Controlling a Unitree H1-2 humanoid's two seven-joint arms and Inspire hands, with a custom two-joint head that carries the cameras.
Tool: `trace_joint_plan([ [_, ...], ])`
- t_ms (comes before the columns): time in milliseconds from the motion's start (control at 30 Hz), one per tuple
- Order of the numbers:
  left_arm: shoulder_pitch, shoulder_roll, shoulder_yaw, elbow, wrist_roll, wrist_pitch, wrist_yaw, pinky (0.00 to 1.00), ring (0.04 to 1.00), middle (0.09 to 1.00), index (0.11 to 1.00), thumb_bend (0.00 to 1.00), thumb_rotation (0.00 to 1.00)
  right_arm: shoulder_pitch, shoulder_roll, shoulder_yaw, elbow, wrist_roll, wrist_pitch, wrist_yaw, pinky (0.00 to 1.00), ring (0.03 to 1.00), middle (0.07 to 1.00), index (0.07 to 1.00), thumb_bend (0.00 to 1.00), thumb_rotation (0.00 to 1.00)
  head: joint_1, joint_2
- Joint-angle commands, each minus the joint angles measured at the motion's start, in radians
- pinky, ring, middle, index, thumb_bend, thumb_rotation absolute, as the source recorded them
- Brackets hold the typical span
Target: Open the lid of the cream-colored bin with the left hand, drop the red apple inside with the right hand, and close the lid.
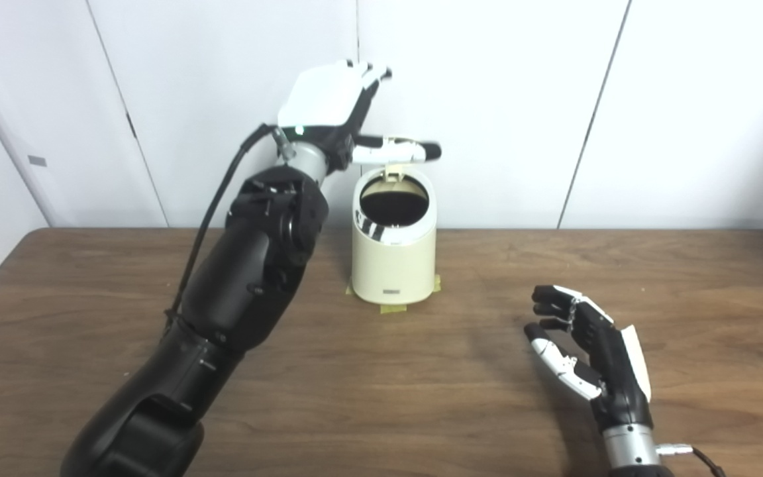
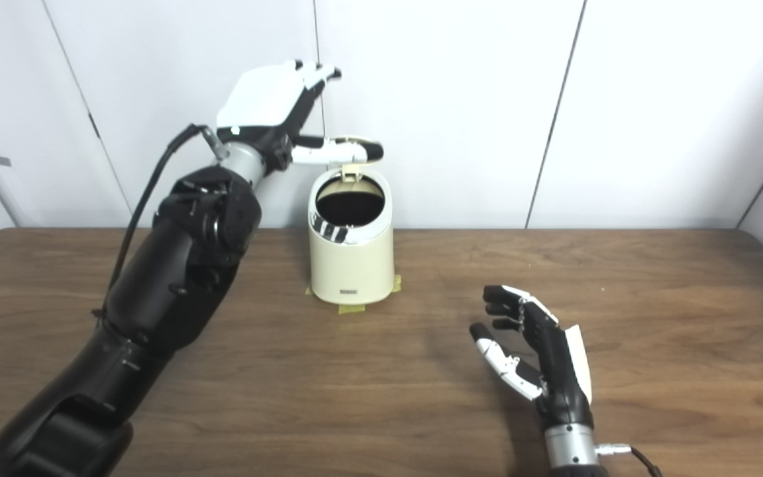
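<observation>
The cream-colored bin stands at the back middle of the wooden table. Its lid is raised behind the dark round opening. My left hand is up behind and to the left of the bin, open, fingers stretched upward. Its thumb lies along the raised lid. My right hand hovers low over the table to the right of and nearer than the bin, open and empty, palm facing left. No red apple shows in either view, and the bin's inside is too dark to see.
Yellow tape marks the bin's base. White wall panels stand right behind the table's far edge. My left arm crosses the table's left half.
</observation>
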Motion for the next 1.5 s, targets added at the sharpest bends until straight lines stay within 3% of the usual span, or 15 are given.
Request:
trace_joint_plan([
  [0, -0.064, 0.005, 0.004, -0.002, 0.024, -0.017, 0.038, 1.0, 1.0, 0.961, 0.933, 1.0, 0.92, -0.022, 0.005, -0.004, -0.015, 0.006, -0.016, 0.0, 0.65, 0.711, 0.725, 0.71, 0.24, 0.39, 0.0, 0.002],
  [200, -0.051, 0.013, -0.013, 0.01, 0.028, -0.036, 0.039, 1.0, 1.0, 0.947, 0.926, 1.0, 0.94, -0.025, 0.013, -0.009, -0.016, 0.014, -0.014, -0.005, 0.65, 0.71, 0.725, 0.71, 0.24, 0.4, 0.002, 0.002],
  [667, 0.058, 0.007, -0.055, -0.082, 0.057, -0.057, 0.02, 1.0, 1.0, 0.935, 0.914, 1.0, 0.97, -0.028, 0.021, -0.008, -0.023, -0.004, -0.003, -0.006, 0.64, 0.705, 0.72, 0.704, 0.24, 0.4, -0.008, 0.006],
  [900, 0.104, 0.013, -0.049, -0.135, 0.066, -0.057, -0.015, 1.0, 1.0, 0.943, 0.919, 1.0, 0.95, -0.026, 0.015, -0.009, -0.036, -0.006, 0.008, 0.0, 0.64, 0.715, 0.732, 0.717, 0.23, 0.35, -0.011, 0.013],
  [1100, 0.125, 0.018, -0.044, -0.141, 0.088, -0.051, -0.038, 1.0, 1.0, 0.929, 0.906, 1.0, 0.95, -0.023, 0.011, -0.012, -0.048, -0.021, 0.009, -0.004, 0.63, 0.708, 0.725, 0.712, 0.23, 0.41, -0.011, 0.021],
  [1467, 0.158, 0.023, -0.042, -0.148, 0.095, -0.067, -0.078, 1.0, 1.0, 0.911, 0.889, 1.0, 0.96, -0.021, 0.013, -0.009, -0.069, -0.018, 0.031, 0.005, 0.62, 0.7, 0.717, 0.707, 0.24, 0.42, -0.022, 0.041],
])
